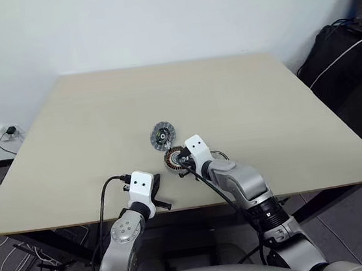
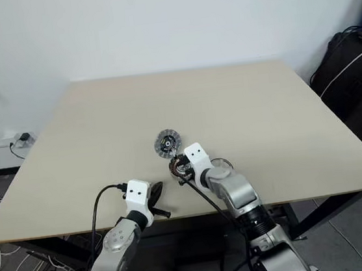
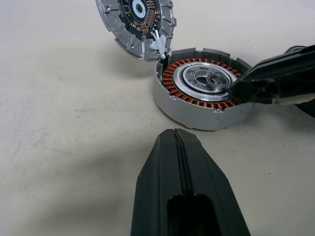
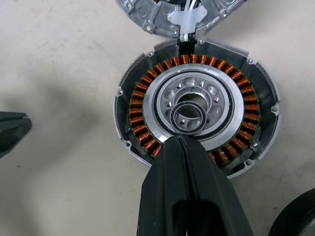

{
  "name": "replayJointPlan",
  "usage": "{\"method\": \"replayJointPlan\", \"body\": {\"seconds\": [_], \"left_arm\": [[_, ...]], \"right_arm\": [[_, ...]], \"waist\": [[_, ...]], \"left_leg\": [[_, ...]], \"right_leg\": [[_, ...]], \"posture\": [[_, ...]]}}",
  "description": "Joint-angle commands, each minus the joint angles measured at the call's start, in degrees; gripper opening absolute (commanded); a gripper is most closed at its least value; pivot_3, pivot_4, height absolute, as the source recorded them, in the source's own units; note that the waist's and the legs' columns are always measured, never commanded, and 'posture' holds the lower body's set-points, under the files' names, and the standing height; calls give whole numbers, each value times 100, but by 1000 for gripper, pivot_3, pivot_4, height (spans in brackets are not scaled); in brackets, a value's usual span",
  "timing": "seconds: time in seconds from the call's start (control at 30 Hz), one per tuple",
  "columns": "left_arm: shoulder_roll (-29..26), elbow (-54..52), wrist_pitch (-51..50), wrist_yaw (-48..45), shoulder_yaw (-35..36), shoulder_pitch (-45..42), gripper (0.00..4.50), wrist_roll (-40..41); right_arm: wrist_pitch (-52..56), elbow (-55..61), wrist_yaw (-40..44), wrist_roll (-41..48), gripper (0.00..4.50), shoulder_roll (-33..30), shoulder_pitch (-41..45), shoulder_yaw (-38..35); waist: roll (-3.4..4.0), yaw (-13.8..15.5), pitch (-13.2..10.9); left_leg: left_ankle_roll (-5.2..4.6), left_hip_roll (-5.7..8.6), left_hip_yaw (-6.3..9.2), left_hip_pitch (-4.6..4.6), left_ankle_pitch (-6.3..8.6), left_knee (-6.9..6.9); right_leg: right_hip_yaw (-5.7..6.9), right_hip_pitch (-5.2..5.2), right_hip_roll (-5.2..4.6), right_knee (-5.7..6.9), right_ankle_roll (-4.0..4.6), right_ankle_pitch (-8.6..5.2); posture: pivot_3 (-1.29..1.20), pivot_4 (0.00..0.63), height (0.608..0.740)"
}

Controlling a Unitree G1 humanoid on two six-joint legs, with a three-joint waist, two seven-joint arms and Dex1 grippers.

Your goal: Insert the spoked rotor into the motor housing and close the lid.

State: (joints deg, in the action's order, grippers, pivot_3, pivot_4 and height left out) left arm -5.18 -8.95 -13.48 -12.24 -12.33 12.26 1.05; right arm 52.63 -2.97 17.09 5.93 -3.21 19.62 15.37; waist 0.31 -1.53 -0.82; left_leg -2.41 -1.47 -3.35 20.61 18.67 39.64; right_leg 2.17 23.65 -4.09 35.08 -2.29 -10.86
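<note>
Pale beige and matte, the rectangular tabletop (image 1: 262, 100) carries everything near the middle of its near edge. The right arm bends in from the near edge, its wrist pitched down, and the right gripper (image 4: 183, 142) has its two black fingers pressed together with nothing between them, the tips resting over the inner rim of the motor housing (image 4: 197, 108), a round silver-grey shell with a ring of copper-brown windings around a pale metal centre. A small dark-rimmed silver ring (image 4: 191, 117) lies off-centre on that pale centre, just beyond the fingertips; whether they touch it I cannot tell. The left arm lies lower, close to the near edge, and the left gripper (image 3: 179, 142) points forward towards the housing, fingers closed together and empty, well short of it. The lid (image 3: 137, 22), a round silvery-grey ribbed disc with a dark centre, lies touching the housing's far side, joined by a white connector (image 4: 186, 18). A dark rounded rim (image 4: 295, 216) lies near the housing.
</note>
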Motion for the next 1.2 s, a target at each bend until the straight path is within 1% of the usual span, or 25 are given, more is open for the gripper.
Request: {"method": "replayJointPlan", "body": {"seconds": [0.03, 0.7, 0.97, 1.1, 1.2], "left_arm": [[31, -35, 69, -19, -29, -96, 0, 7], [48, -36, 26, -58, -107, -109, 0, 9], [55, -39, 13, -45, -118, -82, 0, 20], [45, -43, 5, -52, -124, -78, 0, 21], [36, -43, 5, -55, -127, -78, 0, 15]], "right_arm": [[-160, -71, -22, 15, 34, 48, 190, -124], [-456, -607, -37, -21, 34, 179, 523, -147], [-920, -708, 236, 15, 34, 152, 495, -46], [-908, -674, 359, -29, 34, 79, 437, 59], [-884, -648, 393, -55, 34, 30, 402, 92]], "waist": [[0, -2, 0], [0, -74, 0], [3, -60, -2], [3, -55, -1], [3, -56, -2]], "left_leg": [[0, 0, 0, 0, 0, 0], [14, -13, -2, -11, -13, 1], [19, -18, 2, -5, -16, 0], [17, -16, 3, 1, -12, -2], [15, -15, 2, 2, -11, -2]], "right_leg": [[0, 0, 0, 0, 0, 0], [-1, 0, 9, 14, -11, -5], [-2, 10, 16, 22, -3, -6], [-2, 9, 16, 10, 21, 8], [-2, 9, 16, 7, 21, 8]], "posture": [[0, 0, 740], [0, 0, 740], [0, 0, 740], [0, 0, 740], [0, 0, 740]]}}
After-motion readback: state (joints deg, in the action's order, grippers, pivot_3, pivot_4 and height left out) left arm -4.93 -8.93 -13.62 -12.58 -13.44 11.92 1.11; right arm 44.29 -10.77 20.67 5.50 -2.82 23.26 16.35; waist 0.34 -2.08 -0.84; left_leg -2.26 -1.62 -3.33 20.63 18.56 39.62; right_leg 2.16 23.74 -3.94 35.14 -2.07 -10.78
